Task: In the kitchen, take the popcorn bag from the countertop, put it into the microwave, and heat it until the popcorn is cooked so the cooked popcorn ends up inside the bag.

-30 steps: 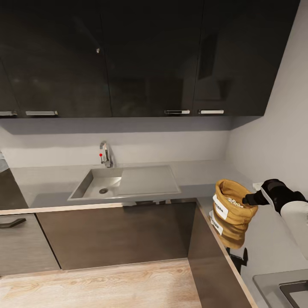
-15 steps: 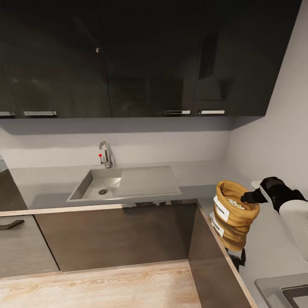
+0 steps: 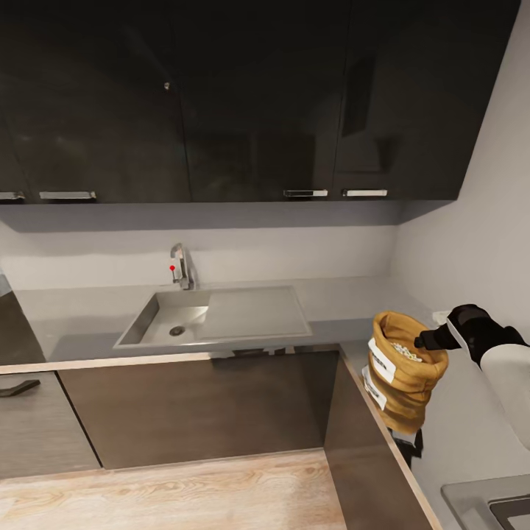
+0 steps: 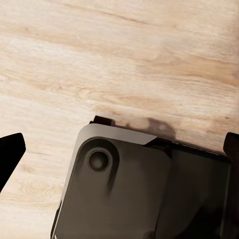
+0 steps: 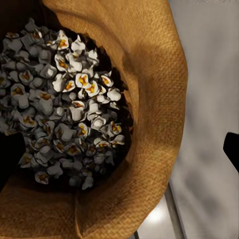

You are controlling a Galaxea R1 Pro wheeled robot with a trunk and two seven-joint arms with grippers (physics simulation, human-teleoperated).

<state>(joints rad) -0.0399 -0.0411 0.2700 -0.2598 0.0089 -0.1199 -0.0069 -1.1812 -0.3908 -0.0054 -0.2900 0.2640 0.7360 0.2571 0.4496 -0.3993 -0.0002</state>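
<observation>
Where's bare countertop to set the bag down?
Bare countertop runs between the sink and the corner wall, behind the popcorn bag. Another bare strip lies right of the bag, under the right gripper. Crowded: the edge where the bag hangs.

Right arm [image 3: 508,368] raised, jaws wide open

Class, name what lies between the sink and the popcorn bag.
In the head view, bare grey countertop lies between the sink and the popcorn bag.
</observation>
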